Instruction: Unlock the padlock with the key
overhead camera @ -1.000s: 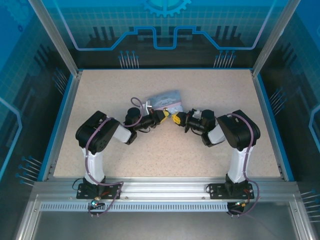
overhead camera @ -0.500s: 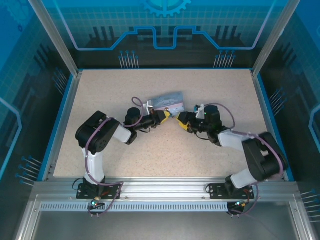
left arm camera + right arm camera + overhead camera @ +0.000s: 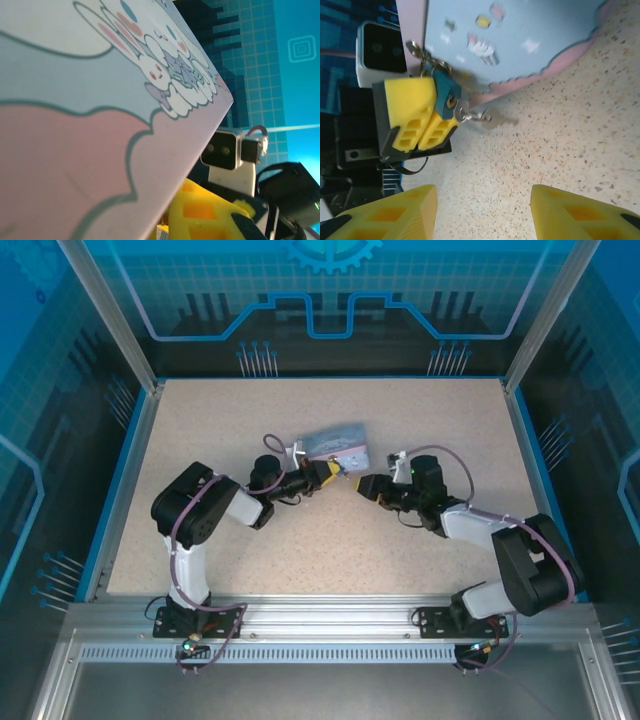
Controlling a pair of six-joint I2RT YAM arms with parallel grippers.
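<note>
In the right wrist view the padlock [image 3: 446, 95], dark teal with a brass keyhole and a thin shackle, is clamped in my left gripper [image 3: 427, 117], whose yellow fingers are shut on its body. The key [image 3: 472, 116], small and silvery, sticks out of the keyhole with nothing holding it. My right gripper [image 3: 482, 215] stands open a short way back from the key, empty. From above, the left gripper [image 3: 325, 473] and right gripper [image 3: 363, 485] face each other in front of the tin. One yellow finger [image 3: 210, 215] shows in the left wrist view.
A pale blue and pink tin [image 3: 335, 445] with cartoon figures lies just behind the padlock, and its lid [image 3: 100, 100] is close against the left wrist camera. Speckled tabletop [image 3: 330, 540] lies between the arms, bounded by blue walls [image 3: 130, 470].
My right gripper has opened, let go of the key and drawn back to the right; its elbow swung outward. The left gripper stayed shut on the padlock.
</note>
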